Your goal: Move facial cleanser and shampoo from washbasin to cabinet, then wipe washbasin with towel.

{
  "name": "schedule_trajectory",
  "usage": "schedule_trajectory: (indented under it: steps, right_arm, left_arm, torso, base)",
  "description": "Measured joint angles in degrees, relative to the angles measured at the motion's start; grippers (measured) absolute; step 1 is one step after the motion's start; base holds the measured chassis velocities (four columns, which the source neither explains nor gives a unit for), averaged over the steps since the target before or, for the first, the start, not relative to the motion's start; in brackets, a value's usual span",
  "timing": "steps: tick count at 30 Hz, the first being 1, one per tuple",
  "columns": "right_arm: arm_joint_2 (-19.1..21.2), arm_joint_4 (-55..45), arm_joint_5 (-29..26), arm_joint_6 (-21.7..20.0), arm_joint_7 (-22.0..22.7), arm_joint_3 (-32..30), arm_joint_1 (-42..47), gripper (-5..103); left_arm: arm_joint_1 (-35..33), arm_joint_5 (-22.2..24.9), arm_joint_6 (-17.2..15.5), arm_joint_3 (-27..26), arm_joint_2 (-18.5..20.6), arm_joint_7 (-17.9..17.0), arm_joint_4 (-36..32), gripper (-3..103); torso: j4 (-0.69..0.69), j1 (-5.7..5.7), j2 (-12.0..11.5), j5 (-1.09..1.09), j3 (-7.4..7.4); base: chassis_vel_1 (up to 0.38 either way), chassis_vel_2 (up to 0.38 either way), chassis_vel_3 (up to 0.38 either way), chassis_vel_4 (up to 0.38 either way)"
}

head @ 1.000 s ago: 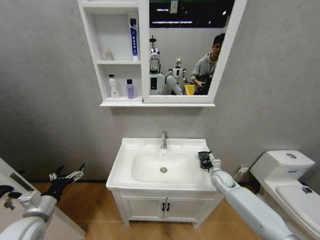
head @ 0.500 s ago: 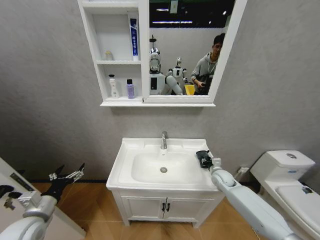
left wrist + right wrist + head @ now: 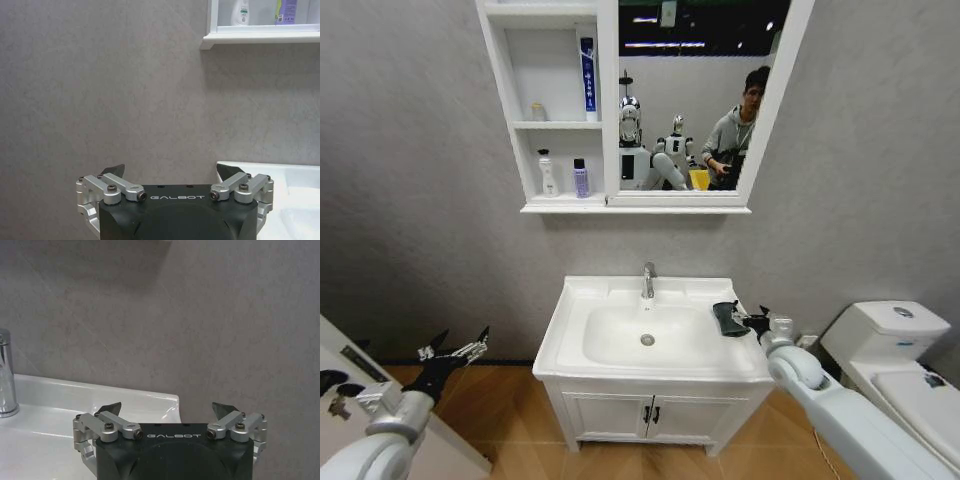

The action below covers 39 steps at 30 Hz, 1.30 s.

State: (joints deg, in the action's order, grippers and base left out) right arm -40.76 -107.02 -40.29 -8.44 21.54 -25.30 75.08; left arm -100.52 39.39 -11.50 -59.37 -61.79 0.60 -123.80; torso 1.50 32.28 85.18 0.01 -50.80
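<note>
Both jaws stand apart: the right gripper (image 3: 757,321) hangs just beside the towel (image 3: 726,318) on the washbasin (image 3: 582,296) rim (unheld), which could slide off if nudged; the left gripper (image 3: 455,350) idles well away.

Glaring softly off washbasin (image 3: 620,300) rim; casting shadow under cabinet (image 3: 545,205) shelf; bending straight lines near head-view edges.

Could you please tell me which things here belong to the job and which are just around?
Job:
washbasin
cabinet
towel on the basin's right rim
right gripper, open beside it
white bottle and purple bottle, shelved

Around:
toilet
mirror
vanity
</note>
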Motion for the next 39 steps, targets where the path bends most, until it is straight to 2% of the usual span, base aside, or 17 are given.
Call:
schedule_trajectory:
  steps: [3,5,7,9,10,15,16,19,20,22,23,25,28,30,31,34,39]
  right_arm:
    - [-1.9,-6.9,6.7,3.5,-2.7,-7.6,11.1,100]
    - [-2.8,-8.8,7.5,3.9,-3.0,-9.3,13.9,100]
    - [-5.9,-14.8,9.7,4.9,-3.3,-14.1,23.4,100]
    - [-7.1,-16.8,11.0,5.5,-3.5,-15.7,26.8,100]
    - [-8.7,-19.8,12.7,6.4,-3.9,-17.5,31.2,100]
    - [-13.6,-26.1,16.5,6.4,-2.4,-16.5,38.1,100]
    - [-13.6,-26.1,16.5,6.4,-2.4,-16.5,38.1,100]
    - [-19.8,-30.0,22.9,7.5,-1.2,-14.7,43.1,100]
    - [-19.8,-30.0,22.9,7.5,-1.2,-14.7,43.1,100]
    - [-23.6,-31.0,26.7,10.2,-1.0,-14.2,45.8,100]
    - [-23.6,-31.0,26.7,10.2,-1.0,-14.2,45.8,100]
    - [-26.6,-31.1,28.8,13.6,-1.8,-14.8,46.7,100]
    - [-27.5,-30.5,27.0,14.8,-3.0,-17.2,46.1,100]
    - [-27.2,-29.5,22.6,14.8,-4.1,-21.1,45.1,100]
    - [-27.2,-29.5,22.6,14.8,-4.1,-21.1,45.1,100]
    - [-25.8,-29.8,16.5,12.8,-4.4,-25.2,44.4,100]
    - [-26.1,-30.6,15.8,11.6,-4.2,-25.6,44.1,100]
  left_arm:
    - [0.0,0.0,0.0,0.0,0.0,0.0,0.0,100]
    - [0.0,0.0,0.0,0.0,0.0,0.0,0.0,100]
    - [0.0,0.0,0.0,0.0,0.0,0.0,0.0,100]
    - [0.0,0.0,0.0,0.0,0.0,0.0,0.0,100]
    - [0.0,0.0,0.0,0.0,0.0,0.0,0.0,100]
    - [0.0,0.0,0.0,0.0,0.0,0.0,0.0,100]
    - [0.0,0.0,0.0,0.0,0.0,0.0,0.0,100]
    - [0.0,0.0,0.0,0.0,0.0,0.0,0.0,100]
    - [0.0,0.0,0.0,0.0,0.0,0.0,0.0,100]
    - [0.0,0.0,0.0,0.0,0.0,0.0,0.0,100]
    - [0.0,0.0,0.0,0.0,0.0,0.0,0.0,100]
    - [0.0,0.0,0.0,0.0,0.0,0.0,0.0,100]
    - [0.0,0.0,0.0,0.0,0.0,0.0,0.0,100]
    - [0.0,0.0,0.0,0.0,0.0,0.0,0.0,100]
    - [0.0,0.0,0.0,0.0,0.0,0.0,0.0,100]
    - [0.0,0.0,0.0,0.0,0.0,0.0,0.0,100]
    - [0.0,0.0,0.0,0.0,0.0,0.0,0.0,100]
  torso:
    - [0.01,0.00,0.0,-0.02,0.00]
    - [0.00,0.00,0.0,-0.02,0.00]
    - [0.02,0.00,0.0,-0.01,0.00]
    - [0.02,0.00,0.0,-0.02,0.01]
    - [0.02,-0.01,0.0,-0.03,0.00]
    - [0.01,-0.01,0.0,-0.02,0.00]
    - [0.01,-0.01,0.0,-0.02,0.00]
    - [0.00,0.00,0.0,-0.02,0.00]
    - [0.00,0.00,0.0,-0.02,0.00]
    - [0.02,-0.01,0.0,-0.03,0.00]
    - [0.02,-0.01,0.0,-0.03,0.00]
    - [0.02,-0.01,0.0,-0.02,0.00]
    - [0.01,-0.01,0.0,-0.02,0.00]
    - [0.01,0.00,0.0,-0.01,-0.01]
    - [0.01,0.00,0.0,-0.01,-0.01]
    - [0.00,0.02,0.0,0.00,-0.01]
    - [0.01,0.01,0.0,-0.01,-0.01]
  base:
    - [0.000,0.000,0.000,0.000]
    - [0.000,0.000,0.000,0.000]
    - [0.000,0.000,0.000,0.000]
    - [0.000,0.000,0.000,0.000]
    - [0.000,0.000,0.000,0.000]
    - [0.000,0.000,0.000,0.000]
    - [0.000,0.000,0.000,0.000]
    - [0.000,0.000,0.000,0.000]
    - [0.000,0.000,0.000,0.000]
    - [0.000,0.000,0.000,0.000]
    - [0.000,0.000,0.000,0.000]
    - [0.000,0.000,0.000,0.000]
    - [0.000,0.000,0.000,0.000]
    - [0.000,0.000,0.000,0.000]
    - [0.000,0.000,0.000,0.000]
    - [0.000,0.000,0.000,0.000]
    - [0.000,0.000,0.000,0.000]
